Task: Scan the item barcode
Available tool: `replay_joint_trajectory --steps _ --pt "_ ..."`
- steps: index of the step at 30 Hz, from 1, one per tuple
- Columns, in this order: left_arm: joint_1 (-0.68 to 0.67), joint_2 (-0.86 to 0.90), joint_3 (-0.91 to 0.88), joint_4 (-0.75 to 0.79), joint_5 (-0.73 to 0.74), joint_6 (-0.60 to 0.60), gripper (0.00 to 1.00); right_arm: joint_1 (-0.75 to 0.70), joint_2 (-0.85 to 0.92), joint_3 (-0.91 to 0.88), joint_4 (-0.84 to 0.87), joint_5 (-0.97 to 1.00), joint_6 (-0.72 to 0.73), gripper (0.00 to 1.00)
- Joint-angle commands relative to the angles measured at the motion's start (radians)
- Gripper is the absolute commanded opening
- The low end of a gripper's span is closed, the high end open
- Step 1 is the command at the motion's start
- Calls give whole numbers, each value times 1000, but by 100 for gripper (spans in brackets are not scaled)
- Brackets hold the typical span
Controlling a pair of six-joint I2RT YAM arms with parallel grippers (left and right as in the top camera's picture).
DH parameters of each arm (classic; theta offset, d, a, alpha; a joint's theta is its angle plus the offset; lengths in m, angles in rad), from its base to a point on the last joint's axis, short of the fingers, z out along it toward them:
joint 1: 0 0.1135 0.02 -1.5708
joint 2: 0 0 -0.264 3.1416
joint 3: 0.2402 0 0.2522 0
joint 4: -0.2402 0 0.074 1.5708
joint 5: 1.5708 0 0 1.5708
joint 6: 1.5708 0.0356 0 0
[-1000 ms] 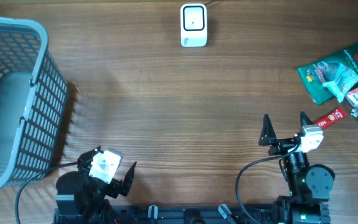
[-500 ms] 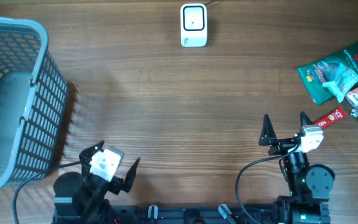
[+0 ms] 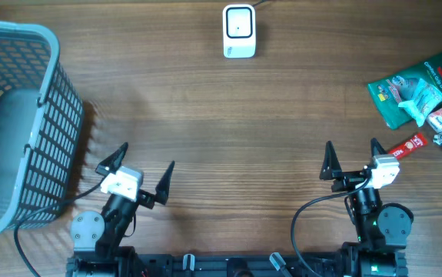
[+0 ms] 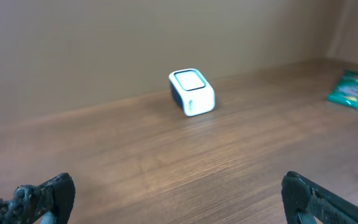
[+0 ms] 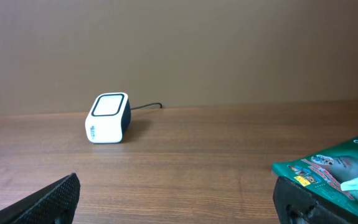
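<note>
Both arms sat at the desk's (image 3: 244, 131) near edge, left gripper (image 3: 145, 158) and right gripper (image 3: 351, 146) with jaws spread wide, holding nothing. White scanner (image 3: 239, 31) stood far-middle; the green packet (image 3: 409, 92) lay in the pile at far right, beyond the right gripper, untouched

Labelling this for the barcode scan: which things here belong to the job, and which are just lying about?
Job: scanner; items that could be scanned: green packet, red tube.
Lying about, probably: basket.
</note>
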State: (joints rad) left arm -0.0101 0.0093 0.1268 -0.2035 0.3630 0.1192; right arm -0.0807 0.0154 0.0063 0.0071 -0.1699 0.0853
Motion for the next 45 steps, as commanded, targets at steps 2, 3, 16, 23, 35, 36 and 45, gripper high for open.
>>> replay_joint_trajectory --steps 2,3,16,23,35,36,45 --pt "-10 -6 -49 13 -139 -106 100 3 -12 -1 3 22 -6 100" --pt "-20 -6 -61 19 -157 -106 100 3 -12 -1 3 22 -6 100" --pt "-4 -6 -100 86 -275 -106 100 3 -12 -1 3 22 -6 100" --pt "19 -6 -108 101 -346 -235 100 3 -12 -1 3 22 -6 100" --pt "41 -6 -121 130 -359 -196 100 3 -12 -1 3 22 -7 100" --pt "41 -6 -121 130 -360 -167 100 3 -12 -1 3 22 -6 100" --pt "41 -6 -121 126 -345 -100 100 3 -12 -1 3 22 -6 100"
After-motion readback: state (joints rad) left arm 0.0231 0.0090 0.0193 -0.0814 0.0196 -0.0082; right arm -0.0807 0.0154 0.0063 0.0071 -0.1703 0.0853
